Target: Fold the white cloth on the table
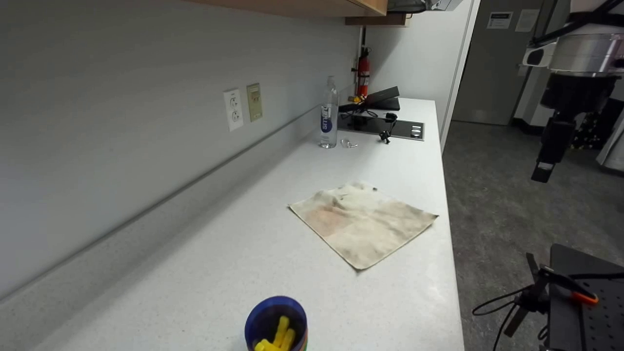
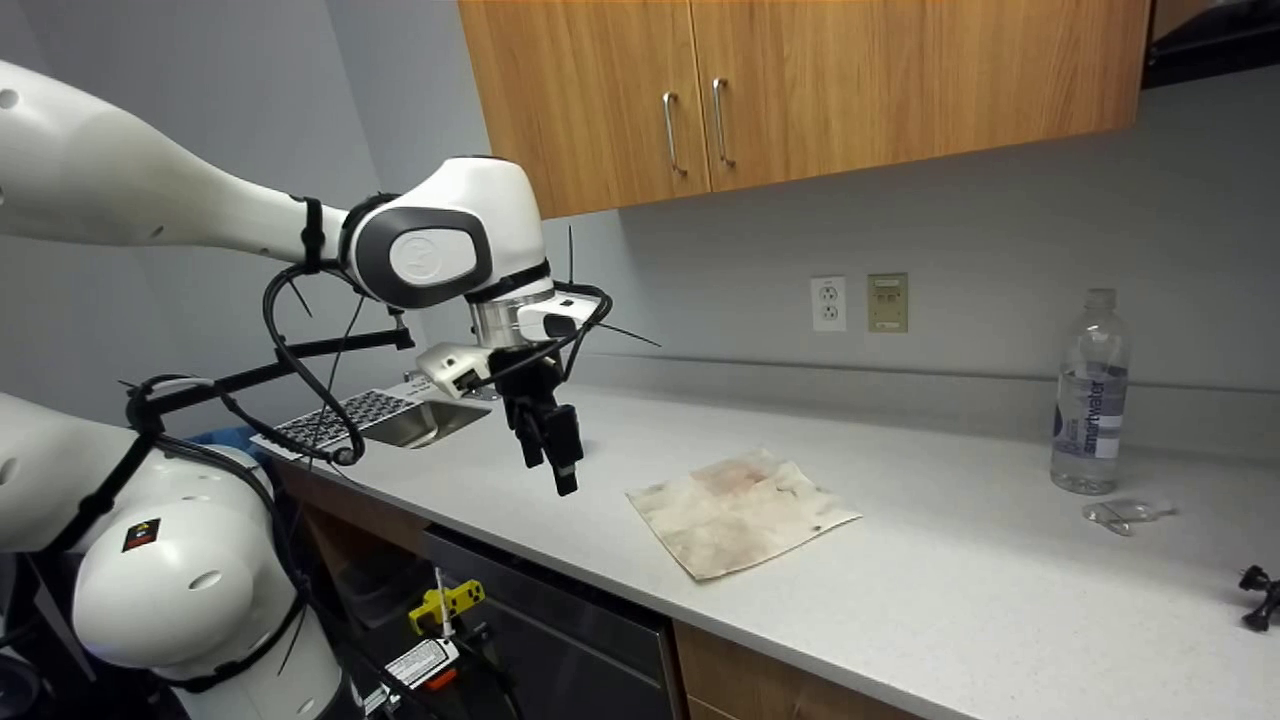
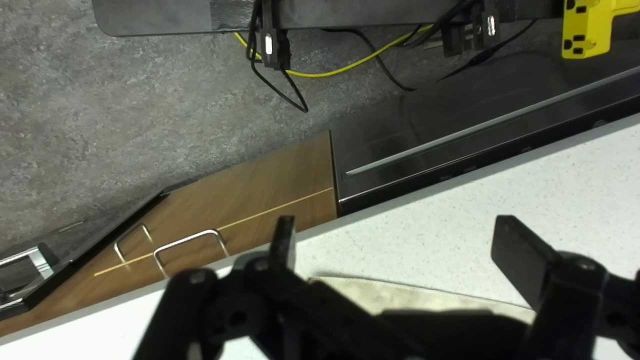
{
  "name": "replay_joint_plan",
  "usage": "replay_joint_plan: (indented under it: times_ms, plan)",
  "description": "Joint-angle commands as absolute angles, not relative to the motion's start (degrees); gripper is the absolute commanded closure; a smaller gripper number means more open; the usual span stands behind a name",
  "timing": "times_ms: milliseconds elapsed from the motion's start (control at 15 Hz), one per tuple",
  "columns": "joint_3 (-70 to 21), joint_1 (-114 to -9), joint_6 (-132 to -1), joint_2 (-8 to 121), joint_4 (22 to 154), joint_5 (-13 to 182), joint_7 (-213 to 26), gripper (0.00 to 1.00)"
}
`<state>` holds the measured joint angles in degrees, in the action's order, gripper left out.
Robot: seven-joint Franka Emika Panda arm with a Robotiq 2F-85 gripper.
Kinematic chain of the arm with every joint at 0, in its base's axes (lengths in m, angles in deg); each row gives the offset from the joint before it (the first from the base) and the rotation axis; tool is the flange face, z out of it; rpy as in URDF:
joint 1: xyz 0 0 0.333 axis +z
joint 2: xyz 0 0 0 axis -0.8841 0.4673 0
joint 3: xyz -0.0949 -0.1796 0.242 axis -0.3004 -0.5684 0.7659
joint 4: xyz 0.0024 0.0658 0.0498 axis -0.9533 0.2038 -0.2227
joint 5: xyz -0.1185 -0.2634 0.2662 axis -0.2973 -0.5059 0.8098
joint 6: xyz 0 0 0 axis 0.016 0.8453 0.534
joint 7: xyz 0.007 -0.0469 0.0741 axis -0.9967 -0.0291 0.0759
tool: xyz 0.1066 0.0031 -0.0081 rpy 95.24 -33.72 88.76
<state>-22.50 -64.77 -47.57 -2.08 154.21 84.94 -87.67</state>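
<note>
The white cloth lies spread out flat on the white counter, with brownish stains and slight wrinkles. It also lies there in an exterior view, with one corner towards the counter's front edge. My gripper hangs in the air above and to the side of the cloth, apart from it. In an exterior view the gripper shows out past the counter's front edge. In the wrist view the gripper's fingers are wide apart with nothing between them. Part of the cloth shows behind them; the rest is hidden by the gripper.
A blue cup with yellow pieces stands on the counter. A water bottle and a small clear object stand near the wall. A cooktop with cables lies farther along. Wooden cabinets hang above. A sink lies behind the arm.
</note>
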Motion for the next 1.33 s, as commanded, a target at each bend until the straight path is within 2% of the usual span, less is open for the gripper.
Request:
replay_joint_plan:
  times_ms: [0, 467, 933, 1267]
  plan:
    - [-21.1, -64.5, -47.1, -0.8, 152.1, 84.5, -88.4, 0.00]
    - [-21.0, -64.0, -48.8, 7.9, 144.8, 84.6, -87.0, 0.00]
    - [-21.7, -63.0, -62.1, 19.1, 140.9, 85.9, -85.0, 0.00]
    - [-21.1, -63.6, -63.1, 19.9, 141.5, 85.1, -86.4, 0.00]
